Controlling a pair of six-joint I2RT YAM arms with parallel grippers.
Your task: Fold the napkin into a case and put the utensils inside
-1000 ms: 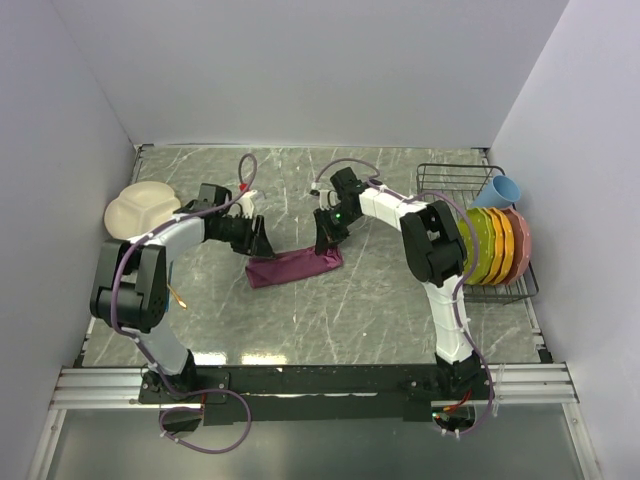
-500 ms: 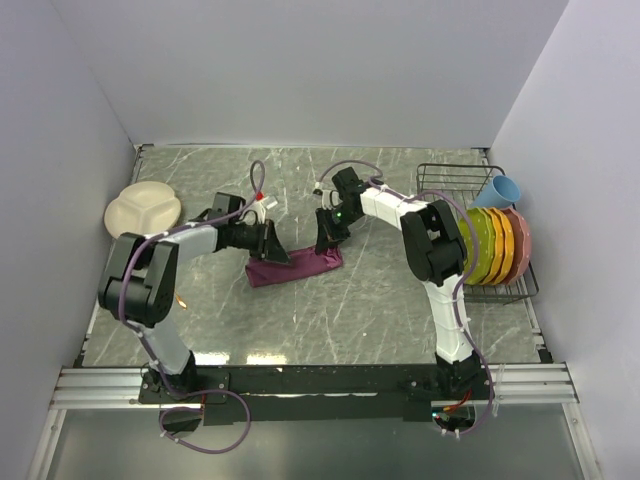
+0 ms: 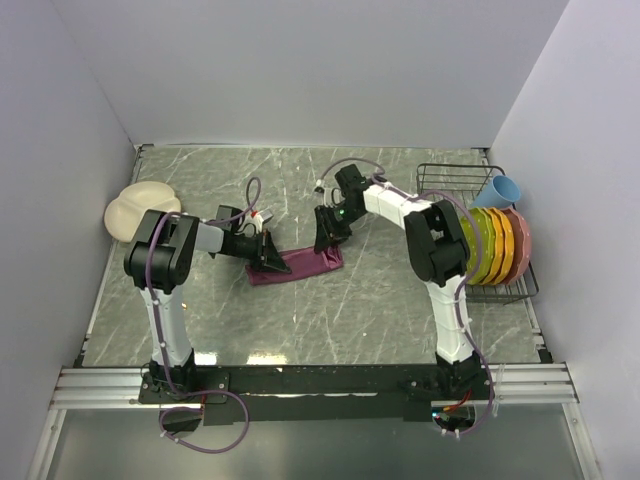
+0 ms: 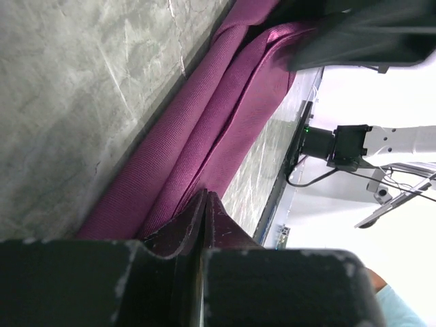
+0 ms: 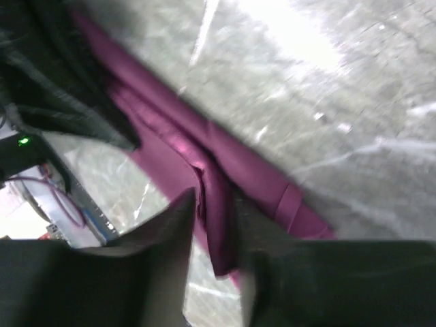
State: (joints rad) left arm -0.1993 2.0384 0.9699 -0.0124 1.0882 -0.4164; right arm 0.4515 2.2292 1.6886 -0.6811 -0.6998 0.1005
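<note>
Top external view: your maroon-purple cloth napkin (image 3: 300, 267), folded into a long flat strip, lies on the grey marbled table (image 3: 350, 320). Your left gripper (image 3: 268, 256) is pinched shut on its left end. Your right gripper (image 3: 326, 240) has its fingers slightly parted astride a soft ridge at its right end. A cream divided plate (image 3: 125, 210) sits far left, a black wire rack (image 3: 440, 175) of coloured plates (image 3: 492, 245) far right.
</note>
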